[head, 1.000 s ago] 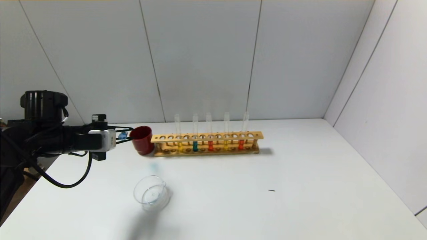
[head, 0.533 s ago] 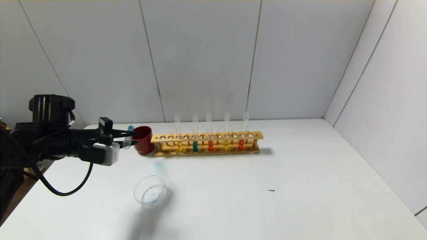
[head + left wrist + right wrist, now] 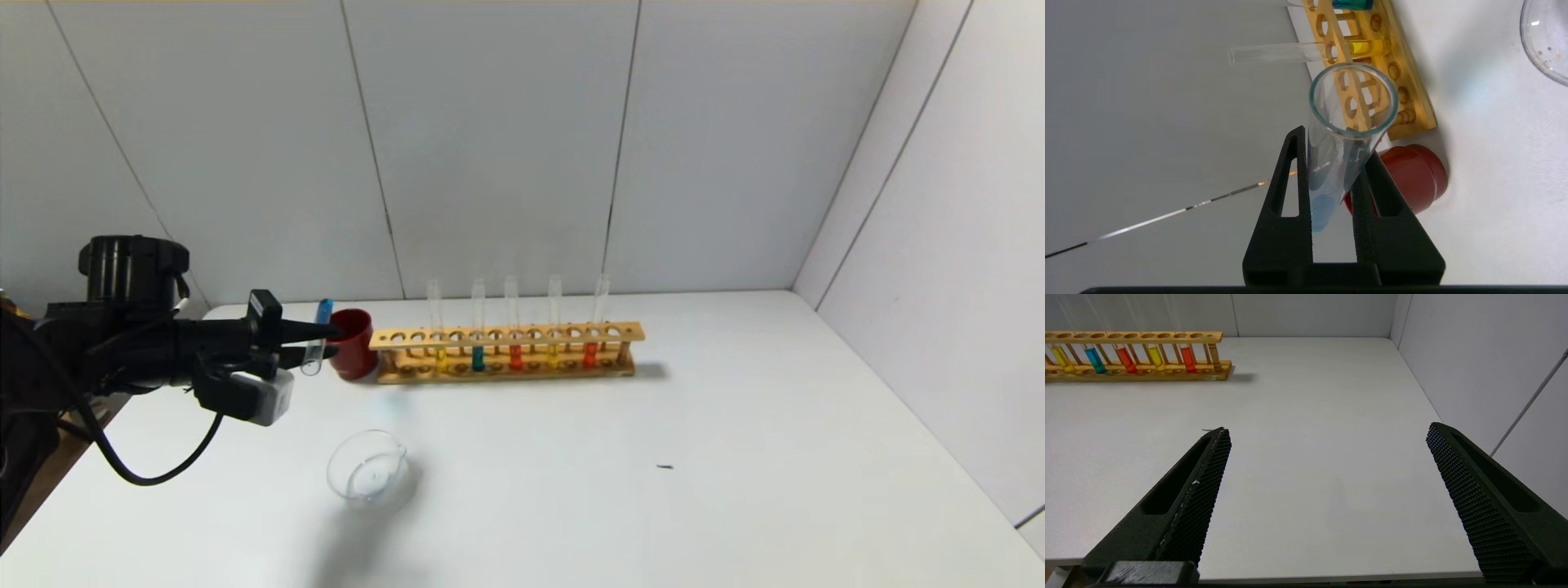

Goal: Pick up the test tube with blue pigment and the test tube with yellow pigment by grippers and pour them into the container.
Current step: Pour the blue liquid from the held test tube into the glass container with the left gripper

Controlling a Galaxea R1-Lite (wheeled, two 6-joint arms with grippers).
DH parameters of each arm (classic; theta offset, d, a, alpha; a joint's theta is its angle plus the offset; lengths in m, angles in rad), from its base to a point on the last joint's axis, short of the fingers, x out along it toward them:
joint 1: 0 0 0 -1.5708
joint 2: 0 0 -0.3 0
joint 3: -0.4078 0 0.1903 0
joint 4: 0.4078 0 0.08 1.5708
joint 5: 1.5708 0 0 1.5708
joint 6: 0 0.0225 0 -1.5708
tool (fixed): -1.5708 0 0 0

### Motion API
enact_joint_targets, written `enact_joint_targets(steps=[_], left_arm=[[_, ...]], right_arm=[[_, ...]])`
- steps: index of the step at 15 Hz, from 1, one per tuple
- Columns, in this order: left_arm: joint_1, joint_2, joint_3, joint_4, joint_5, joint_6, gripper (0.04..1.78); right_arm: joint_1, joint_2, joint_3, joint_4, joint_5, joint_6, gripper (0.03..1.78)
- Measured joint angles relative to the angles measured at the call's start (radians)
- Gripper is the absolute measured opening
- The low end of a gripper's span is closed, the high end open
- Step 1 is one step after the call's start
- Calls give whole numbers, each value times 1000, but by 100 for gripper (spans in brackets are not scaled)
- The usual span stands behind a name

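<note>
My left gripper (image 3: pixel 322 341) is shut on a test tube with blue pigment (image 3: pixel 317 339) at the table's left, in front of the red cup. The tube stands nearly upright, slightly tilted, with the blue at its upper closed end. In the left wrist view the fingers (image 3: pixel 1298 171) clamp the tube (image 3: pixel 1345 134), whose open mouth points toward the camera. The container (image 3: pixel 367 474), a clear glass dish, sits nearer the front, below and right of the gripper. A second blue tube (image 3: pixel 478 358) and yellow tubes (image 3: pixel 441 359) (image 3: pixel 553 355) stand in the rack. My right gripper (image 3: pixel 1329 430) is open and empty above the table's front right.
The wooden rack (image 3: pixel 506 335) stands across the back middle and also holds two red-orange tubes (image 3: pixel 515 357). A dark red cup (image 3: pixel 351 343) sits at its left end, just behind the held tube. Walls close the back and the right side.
My left wrist has rolled, turning the held tube a little, with its blue end up. The gripper has shifted slightly right toward the red cup.
</note>
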Motion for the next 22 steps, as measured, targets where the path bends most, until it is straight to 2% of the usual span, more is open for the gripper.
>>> enact_joint_targets(steps=[6, 12, 22], left_arm=[[-18, 59, -8, -7, 5, 67, 32], [-25, 127, -9, -193, -2, 67, 32], [-38, 151, 3, -197, -13, 121, 32]], right_arm=[[0, 0, 0, 0, 0, 0, 175], [0, 0, 0, 0, 0, 0, 175], [0, 0, 0, 0, 0, 0, 175]])
